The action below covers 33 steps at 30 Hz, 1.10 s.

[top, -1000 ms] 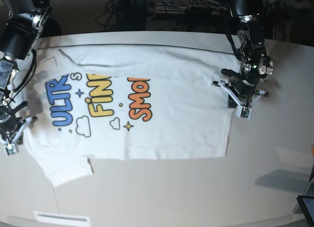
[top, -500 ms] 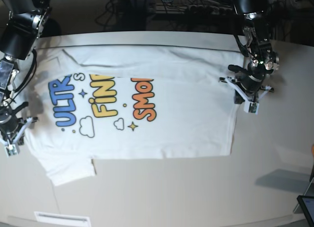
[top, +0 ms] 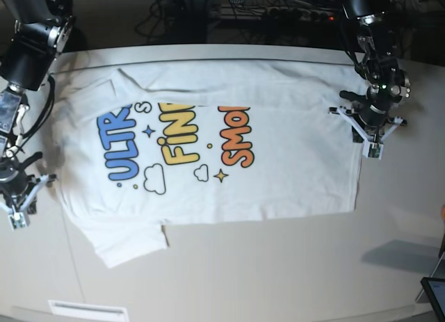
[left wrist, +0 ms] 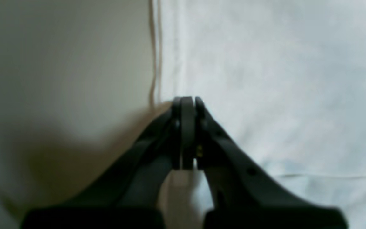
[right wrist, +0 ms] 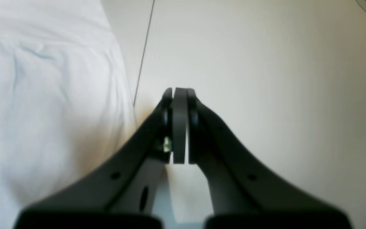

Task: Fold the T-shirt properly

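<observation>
Pale table (top: 278, 266) has the T-shirt (top: 292, 162) half-folded lengthwise, left gripper (top: 373, 151) pinched on its hem edge to hold it taut, right gripper (top: 17, 218) pressed together, empty, off the sleeve side.

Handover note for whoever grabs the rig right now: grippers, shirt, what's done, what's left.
Left gripper: shut, at the T-shirt's hem edge, tip right on the hem line in its wrist view; whether it pinches cloth can't be told.
Right gripper: shut, empty, over bare table just off the sleeve side.
T-shirt: lies print up across the table, far long edge folded over so the print's top is covered; near sleeve sticks out toward the front.
Done: one lengthwise fold.
Left: the near side with its sleeve, then the crosswise folds.
</observation>
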Available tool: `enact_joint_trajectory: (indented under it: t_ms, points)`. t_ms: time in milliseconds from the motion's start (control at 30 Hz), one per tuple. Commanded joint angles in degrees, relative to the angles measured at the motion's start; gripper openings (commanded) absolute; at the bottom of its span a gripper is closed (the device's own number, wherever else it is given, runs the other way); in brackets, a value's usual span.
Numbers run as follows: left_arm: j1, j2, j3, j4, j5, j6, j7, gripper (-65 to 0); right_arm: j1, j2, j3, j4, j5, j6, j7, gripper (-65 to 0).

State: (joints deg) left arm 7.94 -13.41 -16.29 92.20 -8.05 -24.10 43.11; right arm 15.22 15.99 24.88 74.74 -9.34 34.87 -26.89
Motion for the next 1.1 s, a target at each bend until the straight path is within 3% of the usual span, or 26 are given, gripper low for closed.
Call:
enact_joint_trajectory:
  t_ms: [0,100,200,267,500,667,833,1067]
  points:
    - [-1.5,-0.4,-0.4,1.7,-0.3,0.1,-1.0,-65.0,1.4,0.1,0.0,1.3,0.4,0.1,1.4,-63.0]
    - [-3.4,0.4,-0.9,4.2,0.0,0.1,-0.8,-59.8,2.1,-1.0,-3.5,1.3,0.6,0.2,1.4,-52.2]
    - [-4.6,0.8,-2.6,8.9,-0.4,0.1,2.1,-48.9,3.2,-1.4,-7.7,1.2,0.7,3.4,-0.4,-36.6]
    - [-6.1,1.9,-5.6,11.5,-0.4,0.1,5.2,-43.7,6.2,-2.1,-8.3,0.0,0.8,5.1,-2.4,-29.9]
    - [-8.8,1.9,-12.2,12.8,-0.4,0.1,8.6,-37.0,20.0,-2.8,-2.5,-16.8,0.8,5.1,-10.4,-27.7]
    - [-8.4,1.5,-15.2,12.5,-0.4,0.0,8.5,-37.0,27.0,-0.8,4.3,-31.4,0.8,5.1,-11.0,-15.8]
    - [-7.8,0.3,-15.3,12.1,-0.4,0.0,8.5,-37.0,29.8,-0.4,4.6,-39.7,0.9,5.1,-10.6,-14.5]
    - [-7.5,0.3,-15.3,11.9,-0.4,0.0,8.5,-37.0,31.6,4.7,4.2,-48.1,15.2,5.1,-10.5,-14.4]
